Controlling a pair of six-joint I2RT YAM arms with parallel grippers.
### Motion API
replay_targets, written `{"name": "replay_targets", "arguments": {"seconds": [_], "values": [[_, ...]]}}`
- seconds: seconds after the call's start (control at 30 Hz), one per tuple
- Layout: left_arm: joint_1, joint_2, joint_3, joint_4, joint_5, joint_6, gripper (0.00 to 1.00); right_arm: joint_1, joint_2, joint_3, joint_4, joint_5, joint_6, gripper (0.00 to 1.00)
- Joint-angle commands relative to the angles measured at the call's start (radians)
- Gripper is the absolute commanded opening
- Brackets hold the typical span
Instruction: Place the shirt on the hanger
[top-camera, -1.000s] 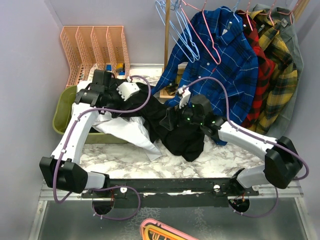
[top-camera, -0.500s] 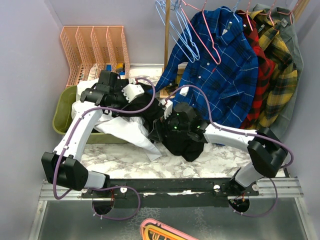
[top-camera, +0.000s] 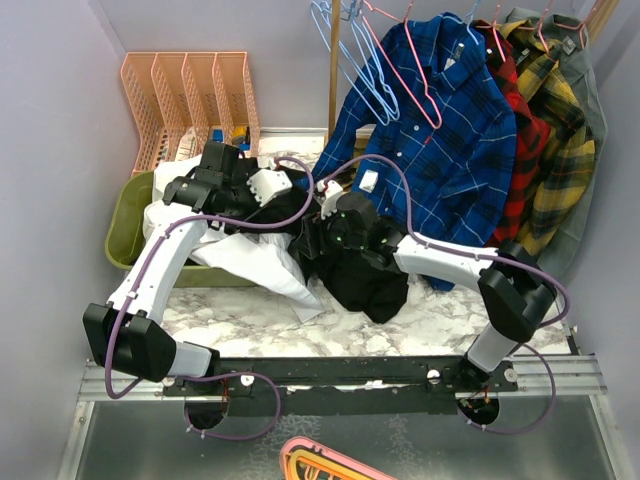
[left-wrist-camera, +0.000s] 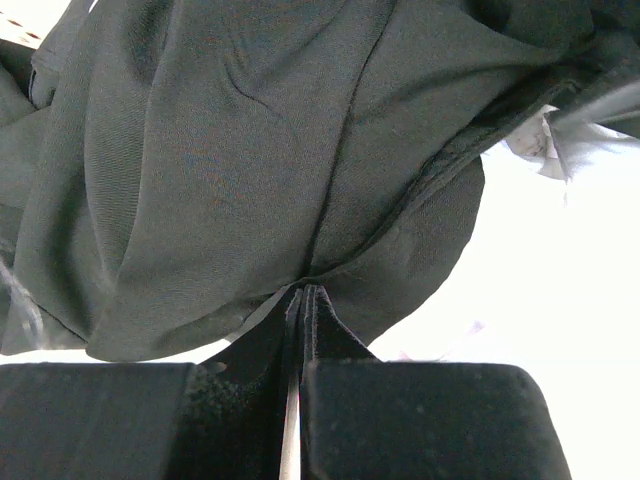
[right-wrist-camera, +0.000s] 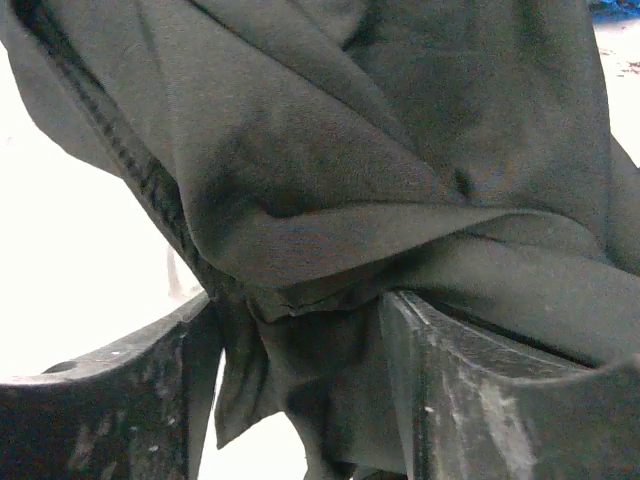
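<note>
From above, the shirt (top-camera: 365, 275) lies in a black heap on the marbled desk (top-camera: 450, 320), partly over a white garment (top-camera: 255, 262) that spills from a green bin (top-camera: 122, 228). Both arms reach into the upper part of the heap: the left hand (top-camera: 292, 192) at its top-left edge and the right hand (top-camera: 318, 228) just beside it, toward the middle. How the fingers of either stand cannot be made out from here. The hanger (top-camera: 398, 73) – thin and pink – hangs from the rail at the back, in front of a blue plaid shirt (top-camera: 450, 150) and well apart from the black cloth. 1 pink file rack (top-camera: 190, 95) stands in the far left corner.

The left wrist camera shows the left hand (left-wrist-camera: 302, 300) closed tight, its 2 fingers (left-wrist-camera: 410, 420) pressed together with a thin fold of the shirt (left-wrist-camera: 250, 170) pinched at their tips; the cloth fans out above them.

The right wrist camera shows the right hand (right-wrist-camera: 300, 310) with its 2 fingers (right-wrist-camera: 480, 400) standing apart – a thick bunch of the shirt (right-wrist-camera: 330, 180) sits between them (a stitched seam runs down its left side). The cloth touches the right finger, but no squeeze on it shows.
</note>
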Motion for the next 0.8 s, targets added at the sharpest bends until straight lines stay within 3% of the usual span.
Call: {"name": "replay_targets", "arguments": {"seconds": [0.0,0.17,0.2,0.23,0.4,0.77], "values": [[-0.009,-0.007,-0.006,-0.009,0.012,-0.006,0.00,0.002,0.046,0.037,-0.018,0.057,0.012,0.59],[-0.010,-0.005,-0.004,-0.037,0.054,0.002,0.00,0.002,0.026,0.016,0.017,0.044,0.013,0.22],[-0.011,-0.005,-0.003,-0.046,0.064,0.006,0.00,0.002,0.022,0.017,0.014,0.051,0.014,0.09],[-0.012,-0.004,-0.001,-0.050,0.072,0.011,0.00,0.002,0.022,0.025,0.002,0.056,0.011,0.02],[-0.018,-0.009,0.052,-0.070,0.086,0.017,0.00,0.002,-0.019,0.095,-0.097,0.056,-0.030,0.01],[-0.024,-0.016,0.345,-0.198,0.228,0.014,0.00,0.002,-0.207,0.334,-0.400,-0.002,-0.135,0.01]]}}
